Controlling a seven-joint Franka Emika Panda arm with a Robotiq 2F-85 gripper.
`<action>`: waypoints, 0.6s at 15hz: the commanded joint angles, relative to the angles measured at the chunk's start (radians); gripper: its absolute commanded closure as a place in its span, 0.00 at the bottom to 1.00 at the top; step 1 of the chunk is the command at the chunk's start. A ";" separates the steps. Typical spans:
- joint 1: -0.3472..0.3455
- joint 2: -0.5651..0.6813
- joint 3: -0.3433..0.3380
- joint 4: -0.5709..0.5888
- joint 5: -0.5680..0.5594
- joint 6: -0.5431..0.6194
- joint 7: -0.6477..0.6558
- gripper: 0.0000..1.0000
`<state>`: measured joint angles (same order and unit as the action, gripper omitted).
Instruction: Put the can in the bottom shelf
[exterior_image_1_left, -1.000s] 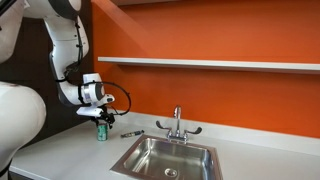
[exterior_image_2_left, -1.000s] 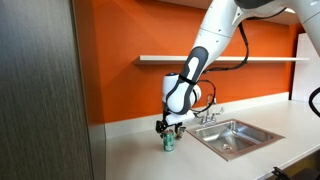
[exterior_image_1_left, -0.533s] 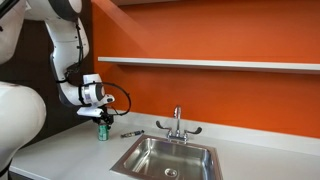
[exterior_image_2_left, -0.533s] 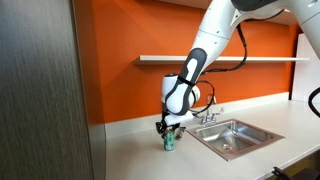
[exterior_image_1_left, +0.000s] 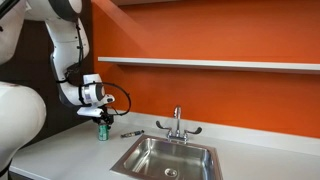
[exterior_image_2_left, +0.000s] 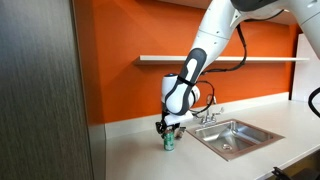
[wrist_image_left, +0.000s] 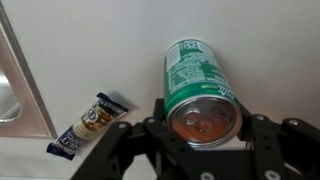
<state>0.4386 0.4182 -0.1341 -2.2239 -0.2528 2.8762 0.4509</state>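
The green can (wrist_image_left: 200, 85) with its silvery top stands upright on the light-grey countertop (exterior_image_1_left: 60, 155), to the side of the sink. My gripper (wrist_image_left: 203, 118) comes down over it from above and is shut on it, the dark fingers (wrist_image_left: 158, 112) pressing against both sides just below the rim. In both exterior views the can (exterior_image_1_left: 101, 133) (exterior_image_2_left: 168, 143) shows beneath the gripper (exterior_image_1_left: 101, 127) (exterior_image_2_left: 168, 134), still resting on the counter. The bottom shelf (exterior_image_1_left: 210, 63) (exterior_image_2_left: 230, 59) is a long white board on the orange wall, well above the can.
A steel sink (exterior_image_1_left: 165, 157) (exterior_image_2_left: 232, 135) with a faucet (exterior_image_1_left: 178, 122) lies beside the can. A small dark packet (wrist_image_left: 88, 124) (exterior_image_1_left: 131, 133) lies on the counter between can and sink. A grey cabinet side (exterior_image_2_left: 40, 90) stands close by.
The jaws have closed onto the can. Arm and can have stayed in place.
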 joint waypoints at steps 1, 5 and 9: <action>0.012 -0.018 -0.010 0.011 -0.002 -0.035 0.021 0.62; 0.017 -0.036 -0.014 0.012 -0.005 -0.053 0.025 0.62; 0.029 -0.083 -0.020 0.010 -0.020 -0.100 0.040 0.62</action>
<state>0.4443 0.4042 -0.1394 -2.2116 -0.2527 2.8536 0.4531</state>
